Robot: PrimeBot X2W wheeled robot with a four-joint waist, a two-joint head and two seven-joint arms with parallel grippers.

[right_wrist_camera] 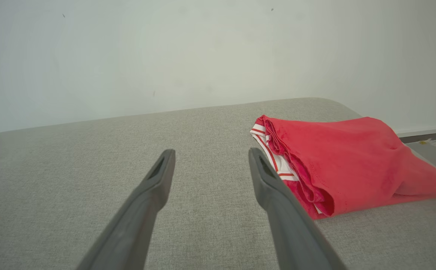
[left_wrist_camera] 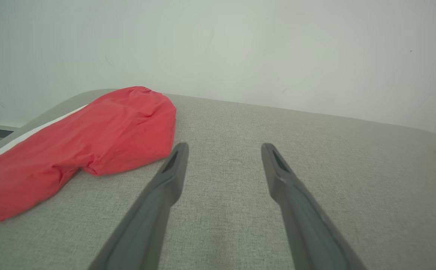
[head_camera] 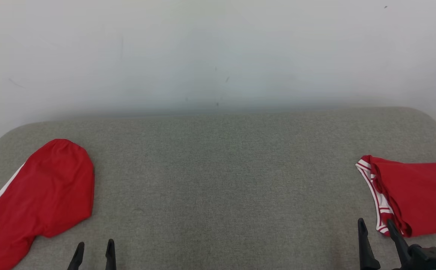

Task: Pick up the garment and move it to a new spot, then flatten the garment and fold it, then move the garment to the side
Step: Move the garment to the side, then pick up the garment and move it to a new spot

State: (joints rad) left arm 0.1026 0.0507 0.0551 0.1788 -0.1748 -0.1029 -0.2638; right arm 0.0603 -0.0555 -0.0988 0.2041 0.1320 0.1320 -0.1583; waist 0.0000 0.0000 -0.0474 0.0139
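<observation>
A grey fabric-covered bench (head_camera: 218, 168) stands against a plain pale wall (head_camera: 218, 56), with two red garments on it well apart, one at each end. The left garment (head_camera: 45, 187) has a white side stripe and lies loosely. Its long axis runs diagonally from the near left edge toward the far middle, and its rounded end points away. The left gripper (head_camera: 94, 244) is at the near edge with its fingers spread and nothing between them. This garment lies ahead of it and to its left, near but not touching. The right garment (head_camera: 420, 198) looks folded in layers. Red-and-white striped trim shows along the edge that faces the middle of the bench, and its long axis runs sideways off the right of the head view. The right gripper (head_camera: 375, 222) is also spread and empty. Its right finger is just beside the garment's near striped corner, but not touching it. Each arm is nearest the garment on its own side. The loose left garment is probably the one still to be picked up, making the left arm the nearer one. That would need a reach forward and leftward. No brand, label or writing can be read.
</observation>
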